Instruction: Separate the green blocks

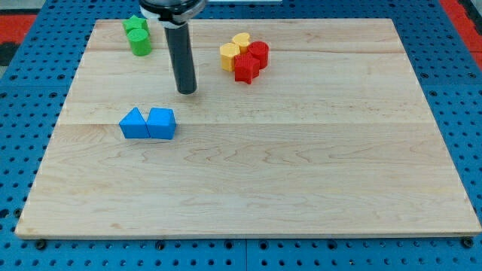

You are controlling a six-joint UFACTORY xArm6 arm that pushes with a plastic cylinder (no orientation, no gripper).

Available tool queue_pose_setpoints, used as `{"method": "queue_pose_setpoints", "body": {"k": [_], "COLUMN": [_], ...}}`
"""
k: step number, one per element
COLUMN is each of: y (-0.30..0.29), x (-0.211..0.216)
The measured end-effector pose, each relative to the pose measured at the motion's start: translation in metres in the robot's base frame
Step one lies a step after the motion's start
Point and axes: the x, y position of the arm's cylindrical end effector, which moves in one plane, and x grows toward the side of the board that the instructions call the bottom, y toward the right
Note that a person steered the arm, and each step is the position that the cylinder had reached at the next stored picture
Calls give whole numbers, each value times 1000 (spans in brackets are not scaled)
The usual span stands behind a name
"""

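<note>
Two green blocks touch each other near the view's top left: a green star-like block (135, 25) behind and a green cylinder (140, 42) in front. My tip (187, 90) rests on the wooden board (301, 173), to the right of and below the green pair, well apart from them. The dark rod rises from the tip to the top edge of the view.
Two blue blocks sit side by side at the left: a triangular one (134, 124) and a cube-like one (161, 123). A cluster at the top centre holds a yellow heart (241, 40), a yellow block (230, 56), a red cylinder (258, 53) and a red star-like block (245, 68).
</note>
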Motion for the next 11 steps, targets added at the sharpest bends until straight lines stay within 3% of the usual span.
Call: {"method": "queue_pose_setpoints", "body": {"k": [1, 2, 3, 5, 6, 7, 8, 9, 11], "y": [-47, -126, -161, -127, -89, -87, -127, -130, -93], "x": [-9, -41, -68, -141, -153, -153, -154, -176, -176]}}
